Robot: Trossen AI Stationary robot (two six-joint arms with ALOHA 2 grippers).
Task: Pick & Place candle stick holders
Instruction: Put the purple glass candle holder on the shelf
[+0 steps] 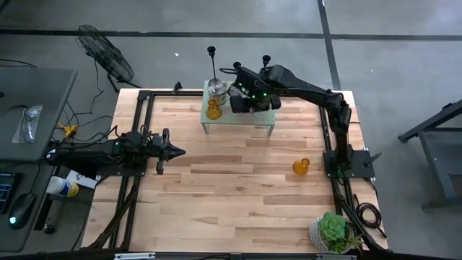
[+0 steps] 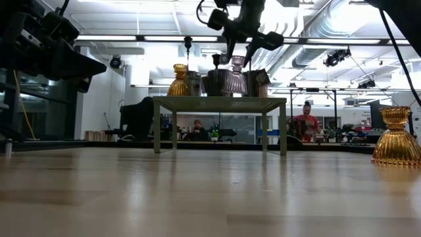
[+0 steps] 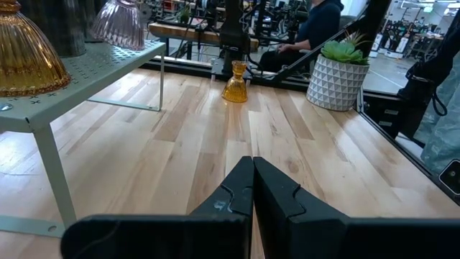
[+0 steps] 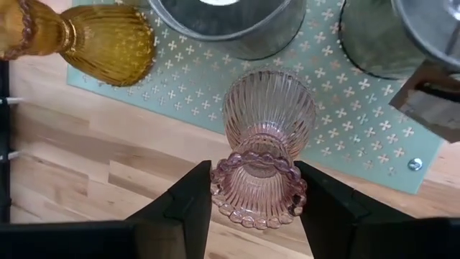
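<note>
A pale green perforated shelf (image 1: 238,124) stands at the table's far middle. On it are an amber ribbed glass candle holder (image 4: 108,43) and a pink one (image 4: 267,115). My right gripper (image 4: 253,180) comes down over the pink holder and is shut on it. A thin black candlestick (image 1: 212,65) rises at the shelf's far left. A second amber holder (image 1: 301,167) stands on its flared foot on the table near the right arm's base. My left gripper (image 1: 177,152) waits shut and level at the table's left side. My right gripper pinches the pink holder's beaded top rim (image 4: 215,188) between its two fingers, one on each side. The fingers come from above, slanting steeply down. The holder is upright with its flared foot (image 2: 235,89) at the shelf top; whether it rests there or hangs just clear does not show.
Metal tins (image 4: 223,21) crowd the shelf close behind the pink holder, and another (image 4: 381,36) stands beside them. A potted succulent (image 1: 333,232) sits at the near right corner. Bare wood (image 1: 231,195) spreads across the table's middle and near side.
</note>
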